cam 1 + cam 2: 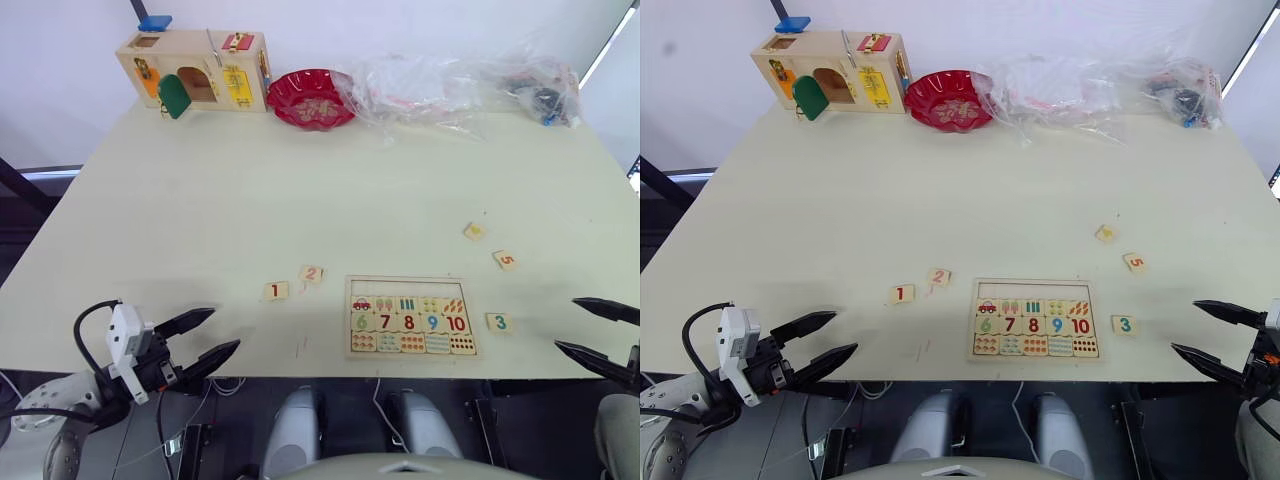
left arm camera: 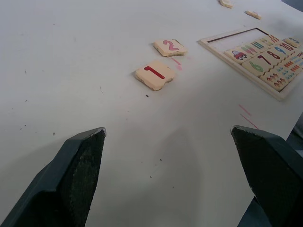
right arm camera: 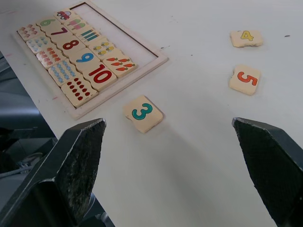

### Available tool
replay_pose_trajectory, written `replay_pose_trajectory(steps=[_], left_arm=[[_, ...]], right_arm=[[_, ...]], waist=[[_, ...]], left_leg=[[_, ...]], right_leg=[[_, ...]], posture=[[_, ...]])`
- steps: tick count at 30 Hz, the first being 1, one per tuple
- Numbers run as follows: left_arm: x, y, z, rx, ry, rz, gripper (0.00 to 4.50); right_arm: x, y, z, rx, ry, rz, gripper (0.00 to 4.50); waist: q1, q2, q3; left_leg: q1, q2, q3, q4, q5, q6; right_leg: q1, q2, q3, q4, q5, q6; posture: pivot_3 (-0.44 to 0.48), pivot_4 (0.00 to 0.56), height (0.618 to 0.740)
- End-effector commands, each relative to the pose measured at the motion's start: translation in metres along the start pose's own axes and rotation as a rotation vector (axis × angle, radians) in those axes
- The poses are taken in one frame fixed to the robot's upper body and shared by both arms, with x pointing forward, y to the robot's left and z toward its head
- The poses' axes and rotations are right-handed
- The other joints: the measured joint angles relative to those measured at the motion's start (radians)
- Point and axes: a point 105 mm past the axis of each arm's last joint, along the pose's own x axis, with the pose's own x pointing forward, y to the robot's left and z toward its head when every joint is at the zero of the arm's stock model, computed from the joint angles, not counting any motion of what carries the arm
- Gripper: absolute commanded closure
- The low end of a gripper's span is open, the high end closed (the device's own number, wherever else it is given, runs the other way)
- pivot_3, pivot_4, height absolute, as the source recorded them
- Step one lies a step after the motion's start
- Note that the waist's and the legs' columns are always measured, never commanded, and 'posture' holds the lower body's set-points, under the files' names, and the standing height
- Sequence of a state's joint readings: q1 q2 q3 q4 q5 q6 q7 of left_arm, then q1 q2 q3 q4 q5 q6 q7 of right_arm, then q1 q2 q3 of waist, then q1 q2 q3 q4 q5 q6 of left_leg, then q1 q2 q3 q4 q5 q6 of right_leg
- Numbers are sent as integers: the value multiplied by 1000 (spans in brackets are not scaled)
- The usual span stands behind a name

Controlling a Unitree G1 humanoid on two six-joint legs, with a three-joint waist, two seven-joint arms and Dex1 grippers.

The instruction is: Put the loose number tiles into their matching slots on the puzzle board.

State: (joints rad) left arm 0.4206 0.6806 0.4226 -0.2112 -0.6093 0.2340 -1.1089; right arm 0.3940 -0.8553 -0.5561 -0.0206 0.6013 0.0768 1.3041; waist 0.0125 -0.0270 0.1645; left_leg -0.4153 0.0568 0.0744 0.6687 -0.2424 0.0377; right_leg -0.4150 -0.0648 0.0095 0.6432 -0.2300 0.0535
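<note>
Puzzle board (image 1: 411,317) lies flat near the table's (image 1: 300,190) near edge, centre-right; its top row of slots (image 1: 405,287) is bare, lower rows filled with pictures and 6–10 pieces.

Five loose tiles, all on the table, none in a slot:
- tile 1 (image 1: 275,291) at the board's 9 o'clock, a gap between them
- tile 2 (image 1: 312,273) just beside tile 1, between it and the board, slightly further back
- tile 3 (image 1: 498,322) just off the board's 3 o'clock edge, not touching
- tile 5 (image 1: 505,260) at the board's 2 o'clock
- tile 4 (image 1: 475,231) beyond tile 5, about 1 o'clock

Left gripper (image 1: 207,336) sits at the near edge, at the board's 8 o'clock, fingers spread wide, holding nothing – tiles 1 and 2 lie ahead of it in the left wrist view. Right gripper (image 1: 590,329) is at the near right edge, about 4 o'clock from the board, also spread wide and empty, tile 3 just ahead between its fingers in the right wrist view.

Far edge at 12 o'clock: wooden latch box (image 1: 193,70), red bowl (image 1: 311,98), clear plastic bags (image 1: 455,85).
</note>
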Motion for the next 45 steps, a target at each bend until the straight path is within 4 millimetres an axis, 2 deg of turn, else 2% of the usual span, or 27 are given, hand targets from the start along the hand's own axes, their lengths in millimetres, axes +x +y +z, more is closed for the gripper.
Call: replay_pose_trajectory(steps=[1,5,8,11,17,21,27,28,29,31,35,39,42,43,45], left_arm=[[-1,2,13,64,-1,-25,0],[9,3,36,164,-6,-122,0],[17,2,47,222,3,-189,0],[30,0,56,307,89,-259,0],[42,9,61,375,278,-334,0],[49,18,67,419,311,-362,0],[62,26,63,431,353,-423,0],[65,29,61,445,366,-423,521],[69,31,60,460,374,-417,720],[75,32,58,469,382,-418,1516],[88,32,57,486,377,-416,1516],[92,28,54,477,382,-440,1516],[91,26,51,475,390,-451,2198],[91,27,49,481,396,-446,2804],[91,28,47,485,404,-442,2804]], right_arm=[[1,1,13,-36,-63,-6,16],[13,12,34,-119,-148,54,16],[11,14,41,-166,-147,64,16],[5,20,49,-205,-162,57,16],[-1,33,58,-143,-161,100,16],[-3,36,59,-152,-157,94,16],[-1,38,56,-159,-152,84,16],[0,39,56,-157,-154,84,0],[0,39,55,-156,-155,84,0],[0,40,55,-157,-156,84,0],[2,42,56,-160,-167,80,0],[3,45,54,-155,-173,74,0],[3,46,53,-154,-174,71,0],[3,46,53,-153,-176,71,0],[4,47,52,-152,-179,69,0]], waist=[[0,0,0],[2,4,-1],[1,6,-2],[2,6,-2],[2,7,-1],[-1,7,-1],[2,7,-1],[2,7,-1],[3,7,-1],[3,6,-1],[2,6,-1],[1,6,-1],[1,6,-1],[1,6,-1],[2,6,-1]], left_leg=[[0,0,0,0,0,0],[0,0,-1,0,0,0],[0,0,0,0,0,0],[-1,-1,0,0,0,0],[0,-2,0,0,0,0],[0,-1,1,0,0,0],[-1,-2,1,0,0,0],[-1,-2,1,0,0,0],[-1,-2,1,0,0,0],[-1,-3,1,0,0,0],[-1,-3,1,1,0,0],[-1,-2,0,0,0,0],[-1,-2,0,0,0,0],[-1,-2,1,0,0,0],[-1,-2,0,1,0,0]], right_leg=[[0,0,0,0,0,0],[0,1,-1,0,0,0],[0,1,-1,0,0,0],[1,1,-1,0,0,0],[1,2,-1,0,0,0],[1,3,0,0,0,0],[1,4,0,0,0,0],[1,3,0,0,0,0],[1,4,0,0,0,0],[2,4,0,0,0,0],[2,4,0,0,0,0],[2,4,0,0,0,0],[2,4,0,0,0,0],[2,4,0,0,0,0],[2,4,0,0,0,0]], posture=[[0,150,740],[0,150,740],[0,150,740],[0,150,740],[0,150,740],[0,150,740],[0,150,740],[0,150,740],[0,150,740],[0,150,740],[0,150,740],[0,150,740],[0,150,740],[0,150,740],[0,150,740]])
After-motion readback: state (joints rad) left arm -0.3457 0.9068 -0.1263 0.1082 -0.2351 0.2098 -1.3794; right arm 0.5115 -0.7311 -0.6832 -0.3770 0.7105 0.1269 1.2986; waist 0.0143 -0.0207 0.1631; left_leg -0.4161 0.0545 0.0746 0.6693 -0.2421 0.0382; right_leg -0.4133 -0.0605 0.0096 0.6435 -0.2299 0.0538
